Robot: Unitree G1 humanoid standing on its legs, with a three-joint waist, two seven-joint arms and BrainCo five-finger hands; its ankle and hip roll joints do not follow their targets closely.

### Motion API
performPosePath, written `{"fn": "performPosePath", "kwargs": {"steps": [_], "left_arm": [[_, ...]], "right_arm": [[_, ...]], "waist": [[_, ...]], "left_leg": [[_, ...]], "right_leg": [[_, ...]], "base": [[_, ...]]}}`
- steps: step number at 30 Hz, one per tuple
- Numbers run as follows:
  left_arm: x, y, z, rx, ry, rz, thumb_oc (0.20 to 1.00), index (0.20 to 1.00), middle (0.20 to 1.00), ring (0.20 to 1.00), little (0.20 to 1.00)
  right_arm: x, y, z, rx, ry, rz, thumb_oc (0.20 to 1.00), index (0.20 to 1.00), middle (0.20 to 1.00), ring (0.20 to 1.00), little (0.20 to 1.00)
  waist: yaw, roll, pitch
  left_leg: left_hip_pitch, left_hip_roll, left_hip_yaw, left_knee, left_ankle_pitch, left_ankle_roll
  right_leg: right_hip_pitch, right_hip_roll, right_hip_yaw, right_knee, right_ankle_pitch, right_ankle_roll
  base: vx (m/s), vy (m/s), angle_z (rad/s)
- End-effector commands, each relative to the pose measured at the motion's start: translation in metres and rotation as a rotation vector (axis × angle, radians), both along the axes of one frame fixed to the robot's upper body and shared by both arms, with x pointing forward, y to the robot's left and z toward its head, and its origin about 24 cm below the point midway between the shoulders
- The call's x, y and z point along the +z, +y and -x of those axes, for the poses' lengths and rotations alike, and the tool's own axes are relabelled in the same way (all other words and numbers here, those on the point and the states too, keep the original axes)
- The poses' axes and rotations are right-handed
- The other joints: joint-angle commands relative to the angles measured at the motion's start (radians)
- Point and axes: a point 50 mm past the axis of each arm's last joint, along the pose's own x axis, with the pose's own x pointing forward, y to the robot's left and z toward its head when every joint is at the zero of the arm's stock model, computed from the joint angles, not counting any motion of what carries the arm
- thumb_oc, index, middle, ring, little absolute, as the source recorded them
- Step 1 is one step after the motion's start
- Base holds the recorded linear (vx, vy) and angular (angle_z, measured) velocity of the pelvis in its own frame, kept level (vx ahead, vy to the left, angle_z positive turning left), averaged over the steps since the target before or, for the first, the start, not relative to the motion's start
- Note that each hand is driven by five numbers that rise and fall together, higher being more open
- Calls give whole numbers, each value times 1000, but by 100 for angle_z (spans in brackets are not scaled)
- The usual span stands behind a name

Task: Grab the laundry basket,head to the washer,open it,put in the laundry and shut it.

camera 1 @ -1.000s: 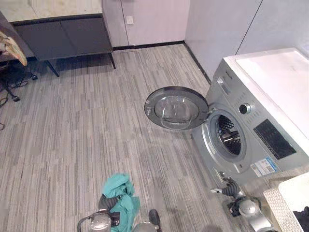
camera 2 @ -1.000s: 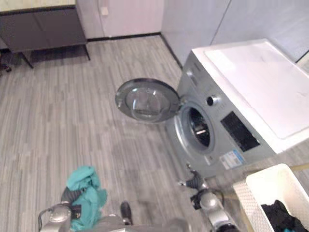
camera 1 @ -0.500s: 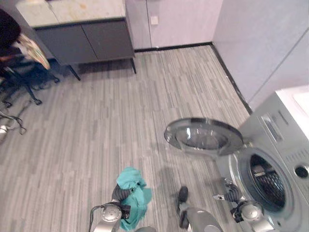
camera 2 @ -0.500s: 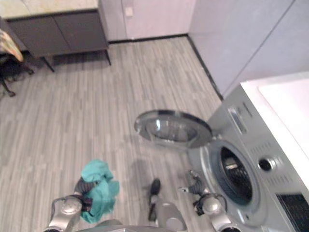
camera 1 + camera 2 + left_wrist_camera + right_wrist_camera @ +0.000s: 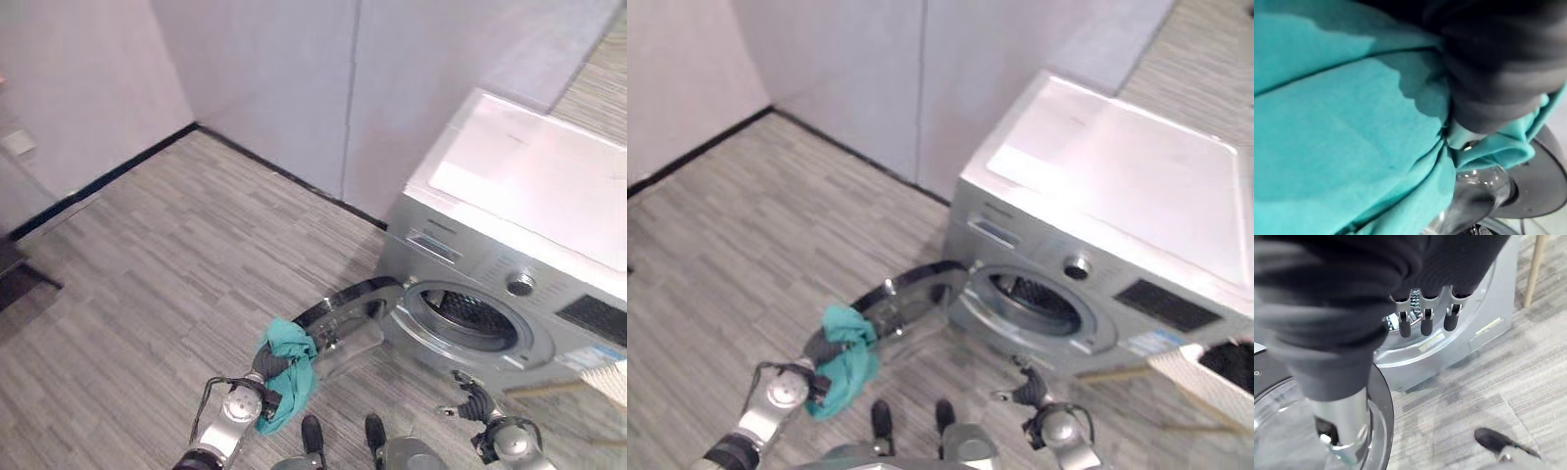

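The silver front-loading washer stands at the right, its round door swung wide open and its drum opening showing. My left hand is shut on a bunched teal cloth, held just in front of the open door. Up close, the teal cloth hangs from under my left hand's dark cover. My right hand hangs low before the washer's front with fingers straight and nothing in them. The white laundry basket, with dark laundry inside, sits at the far right.
Grey walls meet in a corner behind the washer. The tan legs of the basket's stand rest on the striped floor. Open floor stretches to the left.
The camera has swung round, so the washer now faces me instead of standing side-on. My left hand, still holding the teal cloth, now sits close beside the open door.
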Motion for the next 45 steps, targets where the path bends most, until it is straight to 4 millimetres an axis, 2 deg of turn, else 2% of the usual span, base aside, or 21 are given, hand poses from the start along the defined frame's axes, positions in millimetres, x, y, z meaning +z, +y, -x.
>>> {"fn": "performPosePath", "kwargs": {"steps": [1,4,5,6,8,9,10,11,12,15,17,20,22,28,29,30,31,34,37,42,45], "left_arm": [[23,-20,-24,-74,-153,45,200,200,200,200,200],[24,-13,-22,-8,-164,75,200,200,200,200,200],[24,-12,-20,-3,-167,74,200,200,200,200,200],[24,-12,-20,-3,-166,74,200,200,200,200,200],[21,-11,-15,22,-151,86,200,200,200,200,200],[21,-11,-15,22,-151,86,200,200,200,200,200],[17,-11,-12,52,-137,109,200,200,200,200,200],[15,-13,-12,68,-132,125,200,200,200,200,200],[16,-14,-13,74,-138,134,200,200,200,200,200],[15,-21,-16,65,-136,137,200,200,200,200,200],[16,-22,-17,61,-142,133,200,200,200,200,200],[21,-23,-24,42,-169,106,200,200,200,200,200],[25,-25,-29,29,-188,101,200,200,200,200,200],[69,-35,-75,52,-390,138,200,200,200,200,200],[79,-39,-86,54,-432,140,200,200,200,200,200],[80,-39,-86,55,-435,140,200,200,200,200,200],[87,-40,-92,56,-462,142,200,200,200,200,200],[111,-49,-111,97,-545,204,200,200,200,200,200],[127,-51,-123,144,-598,243,200,200,200,200,200],[191,-35,-163,204,-774,145,200,200,200,200,200],[262,0,-186,311,-925,52,200,200,200,200,200]], "right_arm": [[12,-13,-16,13,-62,46,1000,1000,1000,1000,1000],[12,-15,-15,0,-57,42,1000,1000,1000,1000,1000],[11,-17,-13,-16,-49,42,1000,1000,1000,1000,1000],[11,-17,-13,-16,-48,42,1000,1000,1000,1000,1000],[9,-20,-9,-29,-43,50,1000,1000,1000,1000,1000],[9,-20,-9,-29,-43,50,1000,1000,1000,1000,1000],[11,-29,-7,-54,-45,64,1000,1000,1000,1000,1000],[13,-37,-7,-78,-52,80,1000,1000,1000,1000,1000],[15,-39,-9,-89,-61,82,1000,1000,1000,1000,1000],[15,-45,-9,-119,-65,89,1000,1000,1000,1000,1000],[15,-46,-9,-125,-65,93,1000,1000,1000,1000,1000],[15,-47,-9,-135,-68,97,1000,1000,1000,1000,1000],[15,-45,-8,-132,-77,91,1000,1000,1000,1000,1000],[43,-27,-53,-110,-235,43,1000,1000,1000,1000,1000],[52,-21,-64,-101,-279,26,1000,1000,1000,1000,1000],[52,-21,-65,-101,-282,26,1000,1000,1000,1000,1000],[58,-19,-71,-101,-309,16,1000,1000,1000,1000,1000],[80,-11,-91,-95,-416,-11,1000,1000,1000,1000,1000],[94,-8,-100,-109,-484,-31,1000,1000,1000,1000,1000],[126,-2,-117,-117,-640,-95,1000,1000,1000,1000,1000],[138,0,-120,-104,-697,-126,1000,1000,1000,1000,1000]], "waist": [[54,1,2],[70,13,-16],[69,7,-24],[69,7,-23],[68,0,-27],[68,0,-27],[62,3,-15],[58,9,-4],[62,1,4],[73,0,16],[76,3,21],[89,15,53],[77,27,59],[58,27,168],[52,21,179],[53,21,178],[48,22,183],[27,29,208],[12,40,221],[-33,61,230],[-63,73,226]], "left_leg": [[87,37,-114,54,-179,-51],[118,70,-51,54,-182,-67],[123,73,-37,74,-189,-73],[124,74,-37,76,-190,-74],[107,135,-10,187,-192,-110],[107,135,-10,187,-192,-110],[86,177,-19,283,-170,-124],[60,184,-63,345,-130,-137],[34,160,-94,353,-113,-118],[-40,57,-223,274,-167,-96],[-57,47,-238,247,-151,-98],[-130,28,-288,175,-70,-114],[-115,34,-287,134,-75,-105],[-315,42,-231,302,-112,-74],[-373,55,-215,381,-166,-63],[-388,59,-207,377,-140,-56],[-418,69,-205,429,-183,-56],[-580,110,-197,613,-234,-44],[-677,132,-195,718,-260,-40],[-892,180,-205,930,-331,-26],[-1001,211,-227,1039,-381,-8]], "right_leg": [[39,-78,-195,54,-90,-20],[76,-153,-225,31,-57,6],[102,-154,-232,-2,-55,12],[105,-153,-232,-5,-53,12],[137,-120,-220,-54,-56,-4],[137,-120,-220,-55,-56,-4],[159,-91,-207,-68,-70,-30],[175,-68,-191,-83,-81,-49],[171,-67,-183,-92,-71,-61],[181,-45,-122,-105,-88,-53],[181,-39,-113,-104,-90,-52],[177,-14,-82,-93,-99,-52],[160,-1,-61,-66,-123,-47],[-187,-10,47,210,-131,-65],[-257,-15,59,274,-160,-65],[-272,-13,56,268,-137,-71],[-307,-18,61,313,-170,-68],[-473,-24,67,464,-206,-84],[-573,-22,73,550,-229,-93],[-798,5,98,740,-288,-110],[-920,27,99,842,-324,-108]], "base": [[55,-216,-236],[51,-322,-52],[90,-266,-46],[137,-352,-33],[111,-380,-21],[78,-350,-33],[102,-344,-45],[62,-400,-56],[22,-209,-50],[63,-62,-50],[72,16,-51],[41,39,-47],[18,102,-48],[-226,138,-57],[-107,30,-58],[-32,20,-69],[-74,-9,-54],[-102,-55,-21],[-110,-33,-16],[-44,-17,-22],[34,-24,-29]]}}
